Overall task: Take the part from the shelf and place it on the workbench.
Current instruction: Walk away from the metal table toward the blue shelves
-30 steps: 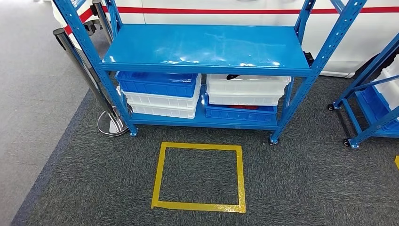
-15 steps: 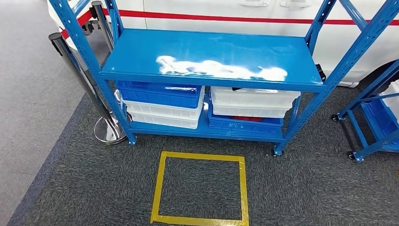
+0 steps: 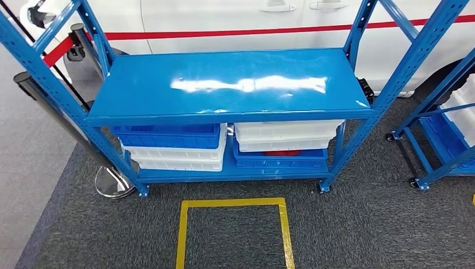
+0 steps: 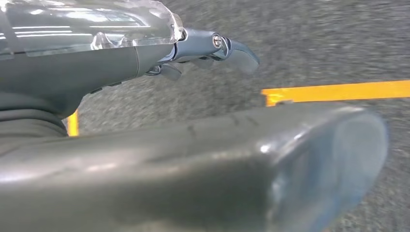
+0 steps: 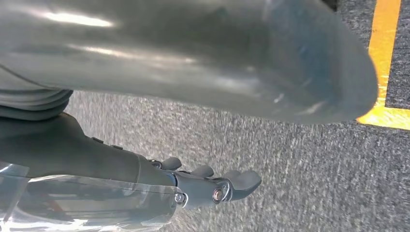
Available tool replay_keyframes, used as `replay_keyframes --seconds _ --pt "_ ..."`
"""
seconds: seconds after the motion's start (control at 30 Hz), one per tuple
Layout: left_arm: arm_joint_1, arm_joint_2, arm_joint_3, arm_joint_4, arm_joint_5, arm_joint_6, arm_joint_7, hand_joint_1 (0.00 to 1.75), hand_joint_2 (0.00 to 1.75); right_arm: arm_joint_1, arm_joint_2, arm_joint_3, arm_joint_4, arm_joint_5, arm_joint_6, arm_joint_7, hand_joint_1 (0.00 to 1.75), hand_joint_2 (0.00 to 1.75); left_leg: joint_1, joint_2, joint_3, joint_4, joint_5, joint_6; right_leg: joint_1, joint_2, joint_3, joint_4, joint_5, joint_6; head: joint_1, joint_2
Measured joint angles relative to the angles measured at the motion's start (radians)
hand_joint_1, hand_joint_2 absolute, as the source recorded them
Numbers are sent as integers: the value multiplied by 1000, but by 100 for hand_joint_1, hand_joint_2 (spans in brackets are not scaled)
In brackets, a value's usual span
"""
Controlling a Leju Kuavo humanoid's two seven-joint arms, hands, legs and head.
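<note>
Part to be fetched cannot be made out; it probably lies in a bin on the lower level of the shelf (image 3: 224,84), where something red (image 3: 282,152) shows in the blue bin (image 3: 280,159), well ahead of both hands. The left hand (image 4: 145,159) and right hand (image 5: 159,58) hang over grey carpet beside the yellow tape (image 3: 235,203), holding nothing, fingers loosely extended. By my reading this is the approach step; next the robot must close in and reach low.

Glossy blue painted metal shelf (image 3: 224,84), smooth plastic bins (image 3: 179,154), rough matt grey carpet (image 3: 364,224), shiny chrome stanchion base (image 3: 112,184), glossy yellow floor tape (image 3: 231,202)
</note>
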Motion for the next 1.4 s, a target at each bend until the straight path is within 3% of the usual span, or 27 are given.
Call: replay_keyframes --seconds 0.03,0.07,0.1,0.17,0.23,0.27,0.33,0.37,0.4,0.43,0.5,0.57,0.63,0.7,0.77,0.87,0.9,0.93,1.03,1.07,1.17,1.23,1.3,1.37,1.4 --pt "1 1 3 0 -1 0 0 0 0 2 2 0 0 4 -6 2 0 0 -2 -2 -1 -42 68 6 1 4 14 0 -15 5 0 0" --pt "0 2 6 0 -3 0 0 0 0 4 3 0 0 9 -12 4 0 0 -5 -5 1 -67 114 13 2 9 28 -1 -25 11 0 0" --pt "-2 2 8 1 -6 1 0 0 0 4 4 0 0 14 -17 6 0 0 -7 -7 7 -77 129 20 4 12 39 5 -27 20 1 0" --pt "-8 3 11 0 -13 1 0 0 0 2 5 -1 0 20 -23 8 0 0 -7 -9 34 -88 125 34 3 8 42 30 -13 34 2 0" --pt "-13 3 12 0 -18 2 0 0 0 -4 6 -1 -1 24 -24 8 0 0 -4 -7 59 -102 122 45 3 -22 -1 110 -4 41 5 0" --pt "-13 3 13 0 -21 5 0 0 0 -7 7 -1 -1 26 -24 8 0 0 -4 -6 67 -107 119 49 3 -38 -35 162 -20 42 7 0" --pt "-13 3 15 0 -27 13 5 0 0 -11 8 -2 -1 30 -23 8 0 0 -5 -5 82 -111 108 55 2 -55 -111 252 -86 43 9 0" --pt "-13 3 15 0 -30 18 9 0 0 -10 8 -3 -1 32 -23 7 0 0 -5 -6 90 -111 100 56 2 -56 -139 270 -118 43 9 0" --pt "-12 3 16 0 -32 21 13 0 0 -9 8 -4 -1 34 -23 7 0 0 -5 -6 99 -111 92 56 2 -56 -156 266 -130 44 9 0" --pt "-10 3 17 0 -35 23 16 0 0 -8 8 -5 -1 36 -22 7 0 0 -5 -6 109 -111 83 55 1 -56 -161 236 -112 44 9 0" --pt "-7 3 17 0 -38 24 19 0 0 -5 8 -6 0 40 -22 8 0 87 -5 -5 131 -111 66 49 2 -60 -142 119 -4 45 10 0" --pt "-8 2 18 0 -39 24 21 0 0 -6 9 -7 0 42 -21 8 0 87 -7 -4 144 -110 51 39 7 -67 -127 38 53 37 10 0" --pt "-11 3 19 0 -41 24 23 0 0 -7 9 -8 0 41 -15 10 0 0 -10 -2 152 -104 43 27 10 -67 -128 26 57 22 10 0" --pt "-11 4 19 0 -43 24 24 0 0 -7 10 -12 0 35 -5 12 0 0 -10 0 158 -92 36 16 5 -62 -120 20 79 8 10 0" --pt "-11 6 21 0 -47 24 24 0 0 -8 12 -21 0 26 0 9 0 0 -8 0 142 -46 0 7 3 -57 -114 19 82 -1 8 0" --pt "-12 5 27 0 -51 23 24 0 0 -9 13 -31 0 27 -11 6 0 0 -5 0 56 116 -93 -4 4 -51 -116 18 81 -8 7 0" --pt "-11 5 29 0 -52 23 24 0 0 -8 13 -32 0 31 -16 7 0 0 -5 0 34 148 -102 -4 6 -49 -116 18 80 -9 7 0" --pt "-10 5 31 0 -52 24 24 0 0 -8 13 -33 0 35 -19 7 0 0 -5 0 27 146 -89 -3 7 -47 -115 18 79 -10 7 0" --pt "-8 7 35 0 -53 24 25 0 0 -8 16 -33 0 41 -24 11 0 131 -10 -2 84 -21 21 15 12 -43 -106 18 76 -7 8 0" --pt "-9 8 36 0 -54 25 25 0 0 -8 18 -33 0 43 -24 13 0 175 -14 -3 99 -68 36 22 11 -42 -104 17 76 -4 8 0" --pt "-8 10 38 0 -56 28 27 0 0 -10 23 -33 0 52 -27 21 0 175 -23 -7 103 -106 54 39 10 -39 -103 12 76 13 3 0" --pt "-7 10 40 0 -55 34 31 0 0 -10 24 -33 -1 56 -33 28 0 175 -15 -4 114 -126 81 48 12 -40 -101 19 67 23 4 0" --pt "-9 8 42 0 -55 40 34 0 87 -11 25 -33 -1 58 -39 34 0 175 -8 1 123 -144 95 57 10 -46 -131 87 22 32 8 0" --pt "-9 8 44 0 -58 43 37 0 175 -11 26 -34 0 62 -41 46 0 175 -8 4 121 -145 97 63 2 -50 -194 211 -36 44 11 0" --pt "-9 8 45 0 -60 44 38 0 175 -11 26 -34 0 63 -42 54 0 175 -7 6 121 -145 96 63 -3 -51 -219 257 -48 53 11 0"
